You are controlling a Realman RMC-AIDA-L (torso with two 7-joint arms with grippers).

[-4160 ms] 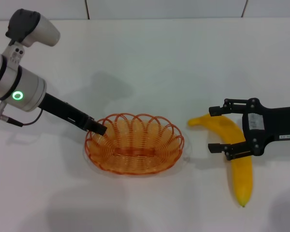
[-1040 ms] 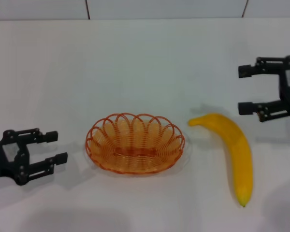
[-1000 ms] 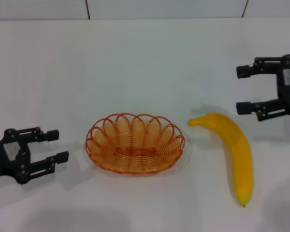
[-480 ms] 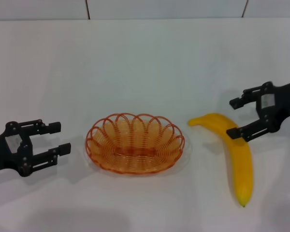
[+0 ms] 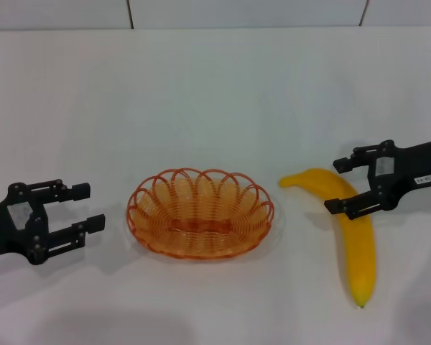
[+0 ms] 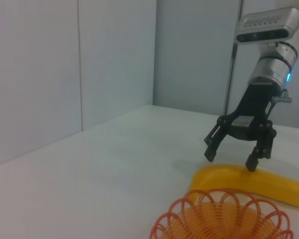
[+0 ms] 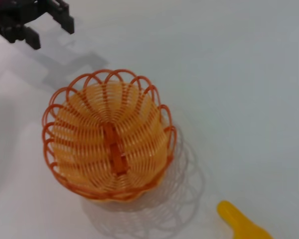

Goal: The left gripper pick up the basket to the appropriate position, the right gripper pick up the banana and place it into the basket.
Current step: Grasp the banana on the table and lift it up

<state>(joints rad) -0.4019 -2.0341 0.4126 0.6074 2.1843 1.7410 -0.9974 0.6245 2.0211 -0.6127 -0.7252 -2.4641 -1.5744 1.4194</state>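
Banana (image 5: 348, 233) is your target; right gripper (image 5: 339, 185) sits at it now, jaws spread, one finger on the far side of the stem end, the other over the upper part of the body. Nothing is clamped yet. From the left wrist view the same claw (image 6: 229, 158) points down with one fingertip at or just above the yellow skin; contact I cannot confirm.

Your best move, judging from this: settle lower until both fingers straddle the fruit across its width, then close. The grip point lies near the stem end, so the long tail toward 6 o'clock will likely sag or swing when you lift. Sliding a little toward the middle of the curve before closing would balance it better. Close gently; the skin is smooth and the section round, so it may roll out sideways.

Right arm pose: forearm enters from 3 o'clock, raised and sloping steeply down to the claw, claw reaching toward 9 o'clock, wrist tipped down.

Outward from there: basket (image 5: 200, 213) rests on the white table (image 5: 215, 93) at 9 o'clock from the banana, near its stem tip but apart from it. It holds nothing. The banana is longer than the basket is wide, so plan to lay it along the long axis.

Left gripper (image 5: 90, 207) waits at 9 o'clock of the basket, near but clear of the rim, fingers apart, holding nothing, arm entering from the left edge.
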